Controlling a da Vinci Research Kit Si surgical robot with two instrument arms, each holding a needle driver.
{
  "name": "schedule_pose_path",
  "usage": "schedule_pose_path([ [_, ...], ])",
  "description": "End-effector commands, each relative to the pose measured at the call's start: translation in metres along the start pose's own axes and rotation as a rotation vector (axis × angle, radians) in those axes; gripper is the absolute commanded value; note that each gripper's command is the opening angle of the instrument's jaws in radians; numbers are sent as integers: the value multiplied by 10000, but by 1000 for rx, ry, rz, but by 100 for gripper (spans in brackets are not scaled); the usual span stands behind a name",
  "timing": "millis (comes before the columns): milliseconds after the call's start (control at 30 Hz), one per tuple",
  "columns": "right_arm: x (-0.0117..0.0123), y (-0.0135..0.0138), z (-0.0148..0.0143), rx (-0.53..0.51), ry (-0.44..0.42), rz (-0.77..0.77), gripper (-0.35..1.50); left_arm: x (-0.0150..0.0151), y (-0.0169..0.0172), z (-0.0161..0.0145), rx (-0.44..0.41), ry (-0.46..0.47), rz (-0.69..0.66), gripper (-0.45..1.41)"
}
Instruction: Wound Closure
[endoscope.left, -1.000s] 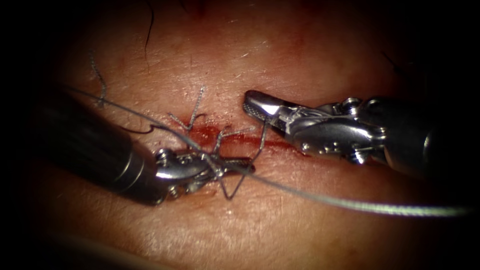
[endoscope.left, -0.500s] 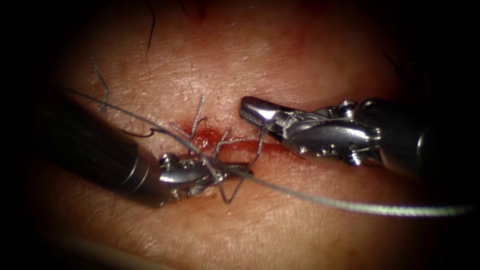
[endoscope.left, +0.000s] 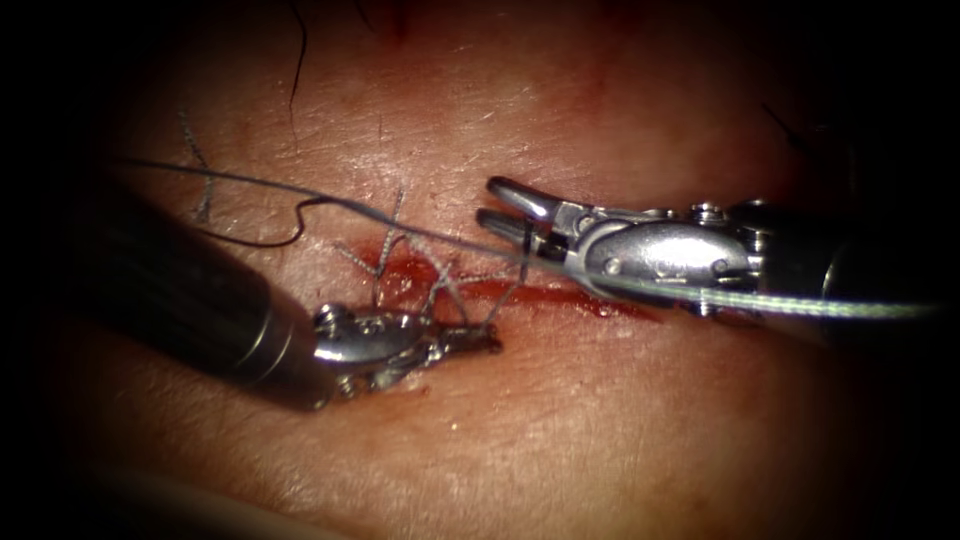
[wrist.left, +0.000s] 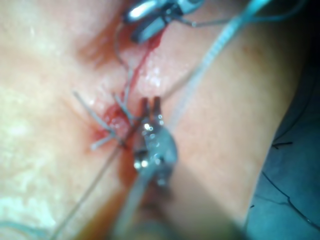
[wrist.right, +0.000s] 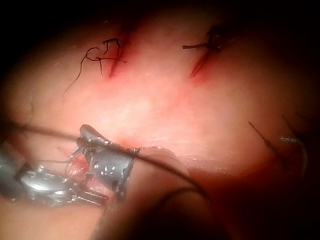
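The tissue (endoscope.left: 560, 420) has a red cut (endoscope.left: 560, 292) running across, with several stiff thread ends (endoscope.left: 392, 215) standing at its left end. My left tool (endoscope.left: 478, 340) lies just below the cut, jaws slightly apart by the stitch. Above the cut, my right tool (endoscope.left: 497, 204) has its jaws apart. A short strand (endoscope.left: 510, 290) runs from their base down to the left tool's tip. The long thread (endoscope.left: 400, 222) crosses from the far left, passes the right tool and leaves to the right. The left tool (wrist.left: 150, 107) sits beside the stitch. I cannot make out the needle for certain.
A dark loose thread curl (endoscope.left: 270, 235) lies left of the stitch. Two stitched cuts (wrist.right: 112, 57) with dark knots sit farther off on the tissue. A pale curved piece (wrist.right: 300, 150) lies at its edge. Red fluid (endoscope.left: 410, 272) wets the cut's left end.
The right tool has rolled and its jaws have parted. The long thread has risen from across the left tool to across the right tool. The V-shaped loop below the cut has gone.
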Motion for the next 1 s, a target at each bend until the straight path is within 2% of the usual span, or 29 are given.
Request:
schedule_pose_path([
  [33,0,-12,8,8,1,-1,-35,-9,1,3,0,-3,-3,27],
  [100,1,-15,7,10,4,-2,-35,-9,0,2,-3,-4,-4,27],
  [400,16,-26,9,18,18,-358,-35,-10,-2,0,-3,-4,-3,34],
  [600,19,-52,10,32,45,-544,-35,-11,-4,-2,0,-3,-3,34],
  [733,14,-65,10,46,50,-580,-35,-12,-5,-3,0,-3,-3,34],
  [1000,12,-70,8,67,47,-574,-35,-12,-6,-4,1,-3,-3,32],
])
